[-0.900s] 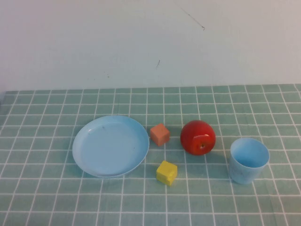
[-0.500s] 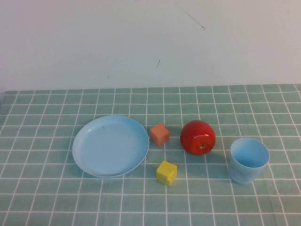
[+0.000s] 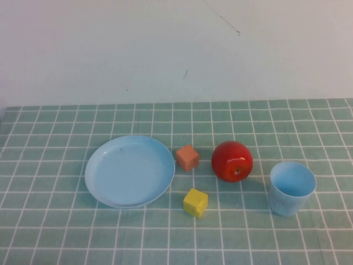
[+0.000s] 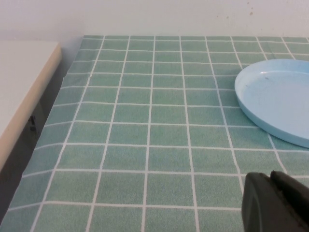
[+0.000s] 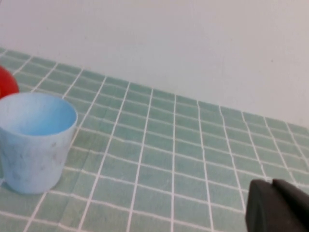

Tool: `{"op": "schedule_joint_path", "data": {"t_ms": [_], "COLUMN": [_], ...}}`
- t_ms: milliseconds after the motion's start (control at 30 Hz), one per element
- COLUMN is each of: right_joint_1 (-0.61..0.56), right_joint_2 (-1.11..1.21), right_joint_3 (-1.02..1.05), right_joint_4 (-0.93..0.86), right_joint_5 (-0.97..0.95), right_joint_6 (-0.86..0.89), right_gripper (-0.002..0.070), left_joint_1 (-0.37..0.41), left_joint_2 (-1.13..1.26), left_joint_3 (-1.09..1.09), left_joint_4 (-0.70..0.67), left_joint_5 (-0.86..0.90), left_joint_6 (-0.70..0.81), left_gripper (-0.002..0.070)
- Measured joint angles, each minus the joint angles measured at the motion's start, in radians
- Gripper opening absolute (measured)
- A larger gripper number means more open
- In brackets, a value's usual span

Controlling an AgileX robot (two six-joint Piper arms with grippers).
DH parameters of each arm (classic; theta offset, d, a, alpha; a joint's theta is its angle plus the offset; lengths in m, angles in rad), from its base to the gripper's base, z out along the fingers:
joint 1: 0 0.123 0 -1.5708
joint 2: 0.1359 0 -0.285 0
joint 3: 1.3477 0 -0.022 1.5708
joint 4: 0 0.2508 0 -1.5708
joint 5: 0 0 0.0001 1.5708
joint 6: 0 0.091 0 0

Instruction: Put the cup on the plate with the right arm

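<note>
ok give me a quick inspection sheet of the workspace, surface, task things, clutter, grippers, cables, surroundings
Surface: table under a green checked cloth.
Job's things: cup upright, on the robot's right; plate on its left, nothing on it. Cup not yet on plate.
Clutter: red apple, orange block and yellow block lie between plate and cup, all apart.
Grippers: left gripper low over the cloth near the plate; right gripper raised, short of the cup, not touching it. Neither appears in the high view.
Cables: nothing seen.
Surroundings: white wall behind; pale ledge beside the table edge.
</note>
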Motion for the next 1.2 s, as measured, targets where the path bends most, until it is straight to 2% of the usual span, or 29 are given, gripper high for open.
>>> {"op": "schedule_joint_path", "data": {"t_ms": [400,733,967,1200], "right_joint_1": [0.0,0.0,0.0,0.0], "right_joint_2": [0.012,0.298,0.409,0.417], "right_joint_3": [-0.333,-0.713,-0.75,-0.75], "right_joint_4": [0.048,0.106,0.195,0.211], "right_joint_5": [-0.004,0.124,0.182,0.39], "right_joint_6": [0.004,0.008,0.015,0.019], "right_gripper": [-0.0002,-0.0002,-0.0002,-0.0002], "left_joint_1": [0.0,0.0,0.0,0.0], "left_joint_2": [0.0,0.0,0.0,0.0], "left_joint_3": [0.0,0.0,0.0,0.0], "left_joint_4": [0.0,0.0,0.0,0.0], "left_joint_5": [0.0,0.0,0.0,0.0], "left_joint_6": [0.0,0.002,0.002,0.002], "left_gripper": [-0.0002,-0.0003,-0.0002,-0.0002]}}
